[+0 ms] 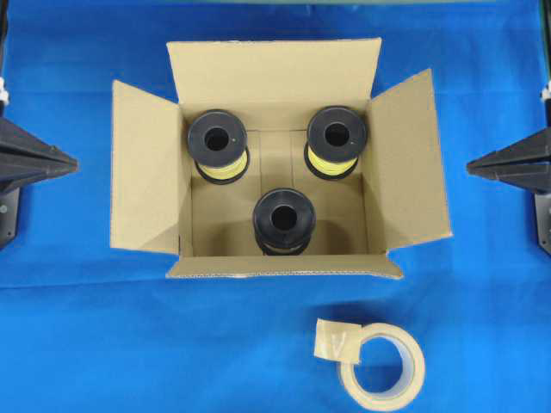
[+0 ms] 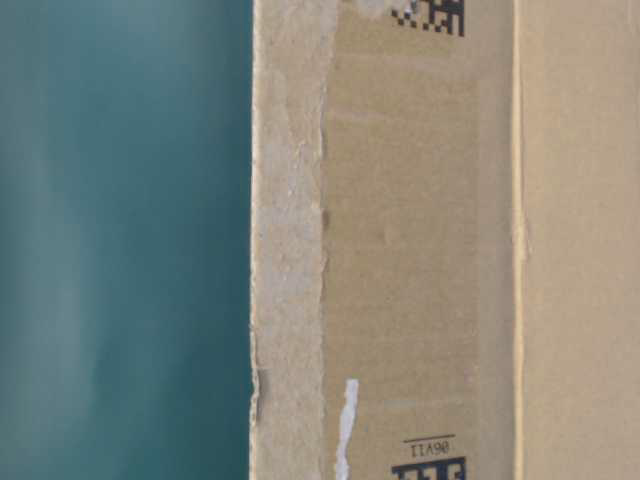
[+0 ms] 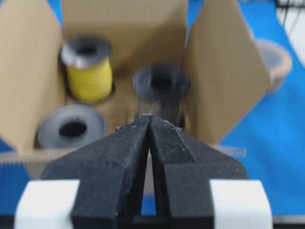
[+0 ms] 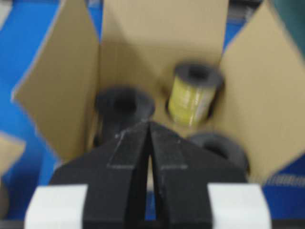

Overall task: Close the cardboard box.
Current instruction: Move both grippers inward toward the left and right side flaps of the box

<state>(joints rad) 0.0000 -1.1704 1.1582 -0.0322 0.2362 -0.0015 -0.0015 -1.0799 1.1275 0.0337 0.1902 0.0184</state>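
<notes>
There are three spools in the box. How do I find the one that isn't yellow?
Look into the open cardboard box in the middle of the blue table. Two spools sit side by side at the back, both wound with yellow. The third spool stands alone in front, nearest the tape roll, and looks dark all over.

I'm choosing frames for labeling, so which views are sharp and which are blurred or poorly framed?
Overhead: sharp, evenly lit, the cardboard box casts soft shadows. Table-level: too close, only a box wall and teal blur. Left wrist: shut left pincer crisp, spools soft. Right wrist: blurred throughout, right pincer included.
</notes>
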